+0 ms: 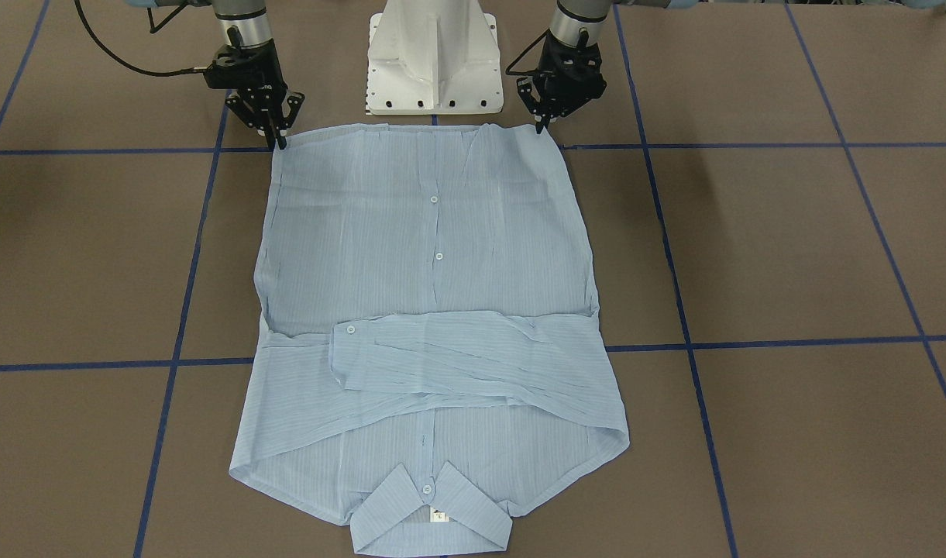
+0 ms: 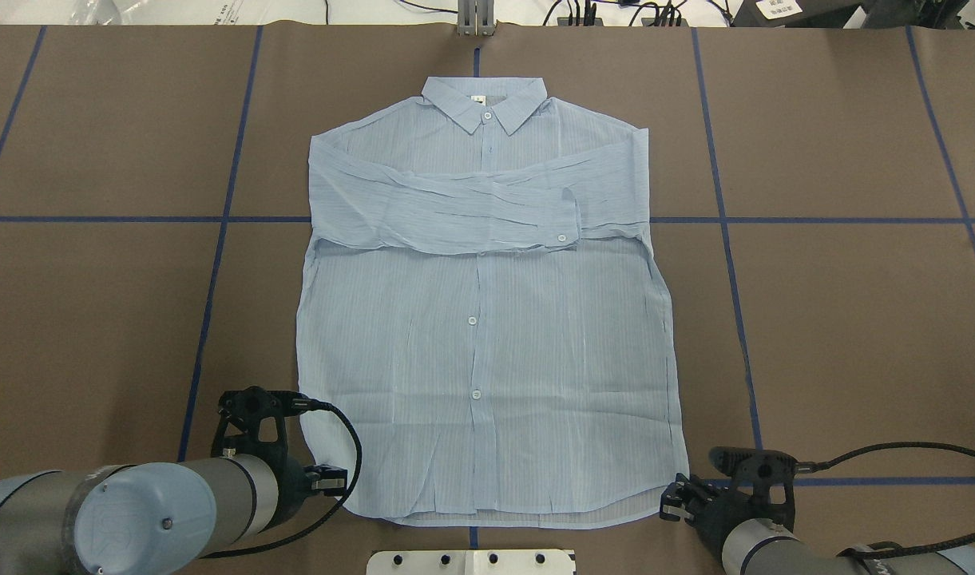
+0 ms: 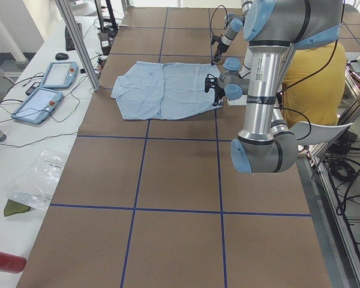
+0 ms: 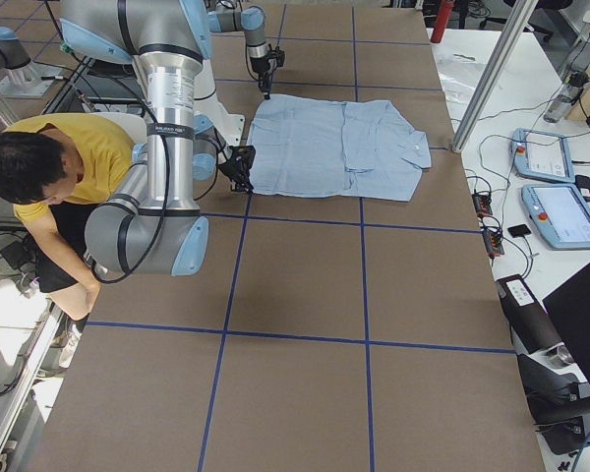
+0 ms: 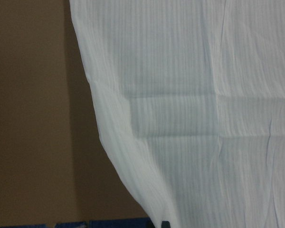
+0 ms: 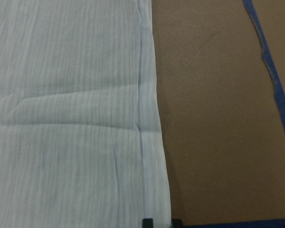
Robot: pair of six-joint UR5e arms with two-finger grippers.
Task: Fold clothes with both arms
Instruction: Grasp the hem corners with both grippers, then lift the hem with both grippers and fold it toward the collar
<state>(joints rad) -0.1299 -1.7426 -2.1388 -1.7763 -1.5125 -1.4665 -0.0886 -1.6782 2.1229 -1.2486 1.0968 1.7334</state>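
A light-blue striped shirt [image 2: 487, 335] lies flat and buttoned at the centre of the brown table [image 2: 838, 319], its collar [image 2: 485, 100] at the far end from the robot and its hem at the near end, just in front of the white pedestal base [image 1: 434, 54]. Both sleeves [image 2: 471, 212] are folded across the chest. The left gripper [image 1: 542, 122] sits low at the hem's left corner and the right gripper [image 1: 277, 138] at its right corner. The right wrist view shows the right gripper's two fingertips [image 6: 147, 222] drawn close with the shirt's edge between them. The left gripper pinches the cloth; whether the right one actually pinches it cannot be told. A person in a yellow top [image 4: 49, 167] sits behind the robot.
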